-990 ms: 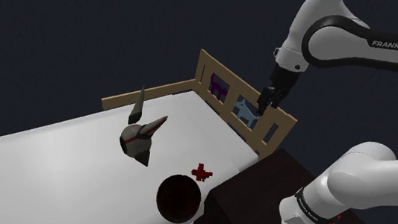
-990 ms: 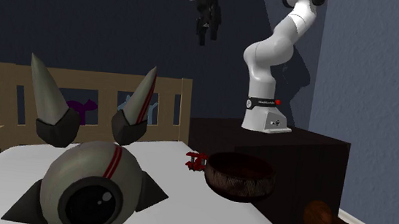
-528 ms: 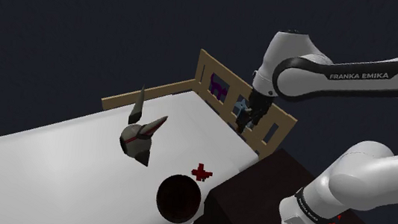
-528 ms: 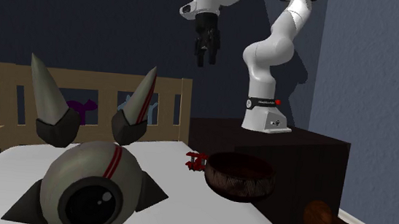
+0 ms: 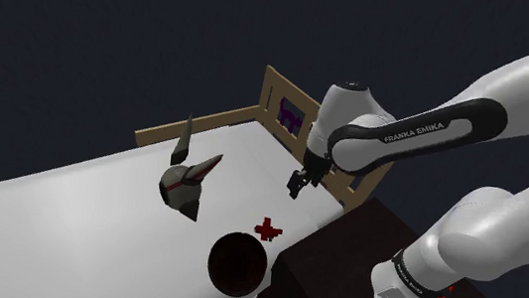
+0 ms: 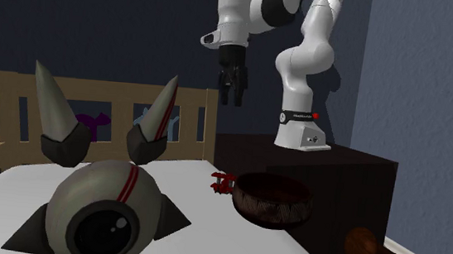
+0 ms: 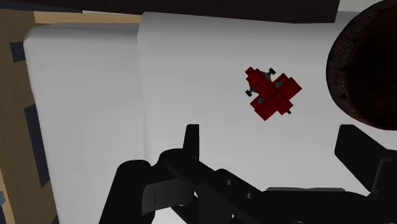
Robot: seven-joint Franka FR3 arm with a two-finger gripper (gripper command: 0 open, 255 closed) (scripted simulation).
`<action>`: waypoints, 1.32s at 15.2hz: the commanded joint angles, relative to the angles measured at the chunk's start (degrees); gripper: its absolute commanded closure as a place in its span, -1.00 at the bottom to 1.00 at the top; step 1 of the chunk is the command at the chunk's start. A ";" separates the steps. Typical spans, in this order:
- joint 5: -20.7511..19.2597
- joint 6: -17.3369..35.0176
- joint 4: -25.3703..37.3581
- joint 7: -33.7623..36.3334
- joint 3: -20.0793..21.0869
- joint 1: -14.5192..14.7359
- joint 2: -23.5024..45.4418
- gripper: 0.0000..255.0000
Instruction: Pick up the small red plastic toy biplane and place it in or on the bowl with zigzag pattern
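At the shoulder view's left a horned grey toy lies on the white bed, well apart from my work. The dark bowl sits near the bed's edge. The red plane lies flat on the sheet just beside it, at about one o'clock from the bowl. My fingers hang above the bed at about one o'clock from the plane, spread apart and holding nothing. To approach well, I judge I should centre over the plane's body, turn to straddle it rather than the wings, stay wide, and come straight down clear of the bowl's rim.
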 commanded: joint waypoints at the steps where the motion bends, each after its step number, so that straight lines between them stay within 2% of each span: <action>1: -0.49 5.97 -0.15 1.64 1.79 -0.23 5.34 -1.00; 3: -2.20 11.26 0.45 4.17 3.67 -0.87 10.96 -1.00; 5: -5.73 16.34 1.43 7.89 5.33 -1.85 16.90 -1.00; 8: -16.11 23.01 3.74 16.98 5.58 -2.48 26.25 -1.00; 10: -24.90 26.44 5.99 24.45 2.45 -0.11 32.35 -1.00; 12: -31.87 29.26 8.73 30.74 -2.32 4.31 37.99 -1.00; 13: -32.72 29.98 9.45 31.69 -3.96 6.06 39.31 -1.00; 20: -37.21 35.01 11.79 35.44 -10.76 11.94 46.30 -1.00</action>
